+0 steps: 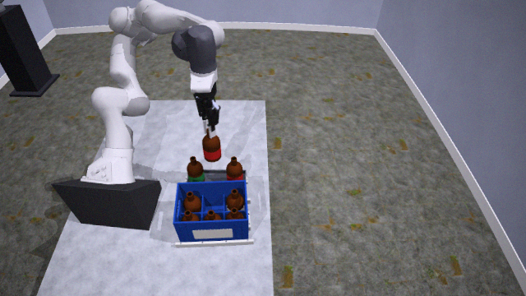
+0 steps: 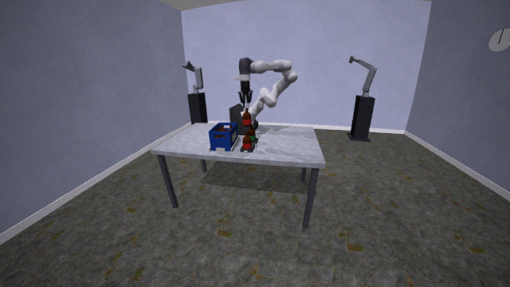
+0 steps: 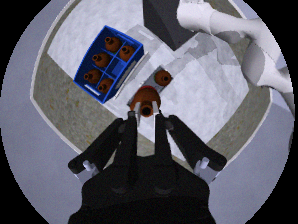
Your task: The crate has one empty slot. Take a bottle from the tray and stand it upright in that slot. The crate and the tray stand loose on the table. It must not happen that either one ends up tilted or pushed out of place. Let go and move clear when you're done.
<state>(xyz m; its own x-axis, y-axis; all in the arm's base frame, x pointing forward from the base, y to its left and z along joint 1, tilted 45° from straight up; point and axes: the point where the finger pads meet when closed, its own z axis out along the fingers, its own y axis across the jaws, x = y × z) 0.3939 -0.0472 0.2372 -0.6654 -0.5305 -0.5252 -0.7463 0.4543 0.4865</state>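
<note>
Nearest the top camera: blue crate (image 1: 211,224) on the counter (image 1: 123,255). Holds five brown bottles, three in the near row and two at the ends of the far row; leaves the empty slot (image 1: 214,200) in the middle of that far row.

Just behind the crate: dark tray (image 1: 215,174), carrying a green-labelled bottle (image 1: 195,169) and a red-labelled bottle (image 1: 234,168), both upright, with a gap between them.

Farther back and higher: held bottle (image 1: 211,148), red-labelled, hanging upright in the air. Clamped at the neck by the end effector (image 1: 210,133), fingers pinched narrow on it, pointing straight down.

Key relation, as judged: puts the empty slot on the crate side of the end effector, toward the top camera and lower, past the tray. Keeps the bottle's long axis vertical, already matching the slot, so calls for carrying across over the tray bottles and then a straight descent, no turning.

Exterior view: shows the held bottle (image 2: 246,118) well above the tray bottles, a height the top view flattens. Wrist view: shows the crate (image 3: 112,63) off to the upper left of the bottle top (image 3: 147,103), not yet beneath it.
</note>
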